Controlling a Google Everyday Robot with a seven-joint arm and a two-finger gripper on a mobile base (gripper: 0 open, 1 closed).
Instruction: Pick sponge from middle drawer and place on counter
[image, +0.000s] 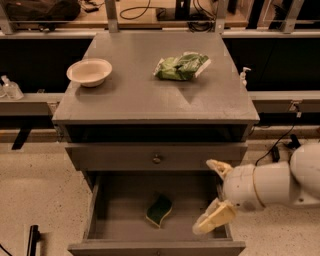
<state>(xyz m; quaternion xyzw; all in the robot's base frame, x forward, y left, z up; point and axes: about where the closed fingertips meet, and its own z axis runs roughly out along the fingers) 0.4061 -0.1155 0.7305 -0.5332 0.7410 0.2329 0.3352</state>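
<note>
The sponge (159, 210), dark green face up with a pale yellow edge, lies on the floor of the open middle drawer (120, 212), near its centre. My gripper (216, 194) hangs over the drawer's right side, to the right of the sponge and apart from it. Its two cream fingers (214, 220) are spread wide with nothing between them. The counter (145, 95) is the grey top of the cabinet, above and behind the drawer.
A cream bowl (90, 71) sits at the counter's left. A crinkly green bag (181, 66) lies at its back right. A shut drawer front with a round knob (157, 159) is above the open drawer. Cables (280, 145) lie on the floor at right.
</note>
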